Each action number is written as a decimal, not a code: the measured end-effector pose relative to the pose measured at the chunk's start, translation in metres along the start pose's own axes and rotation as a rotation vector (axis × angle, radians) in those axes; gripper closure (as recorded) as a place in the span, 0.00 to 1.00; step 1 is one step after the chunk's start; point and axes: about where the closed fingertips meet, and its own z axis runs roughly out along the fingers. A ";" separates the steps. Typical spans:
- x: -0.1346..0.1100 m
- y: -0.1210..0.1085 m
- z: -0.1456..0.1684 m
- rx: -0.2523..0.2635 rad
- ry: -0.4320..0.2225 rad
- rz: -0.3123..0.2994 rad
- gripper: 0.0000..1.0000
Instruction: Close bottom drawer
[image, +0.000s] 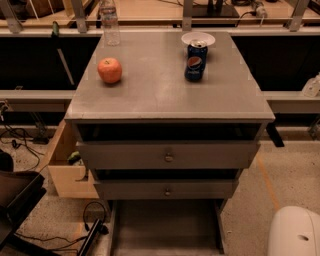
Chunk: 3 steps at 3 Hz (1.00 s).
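The grey cabinet (250, 150) filled the middle of the camera view. Its bottom drawer (165, 227) stood pulled far out toward the camera, a long shallow tray running off the lower edge, still open. The top drawer (125, 156) and middle drawer (130, 191) each sat slightly out, with a dark gap above. A white robot shell (295, 232) showed at lower right, just beside the bottom drawer. The hand was out of view, so its state could not be told, and places are given from that shell. A wooden box (65, 172) lay beyond the cabinet's far side. On the tabletop (160, 90), an apple (109, 70) and a bottle (110, 22) stood farthest away. A can (195, 61) stood nearer, with a bowl (198, 38) behind it.
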 end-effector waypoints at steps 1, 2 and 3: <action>0.000 0.002 -0.002 -0.003 -0.001 0.000 1.00; -0.002 0.003 0.001 -0.003 -0.017 0.006 1.00; -0.003 -0.012 0.041 0.019 -0.106 0.028 1.00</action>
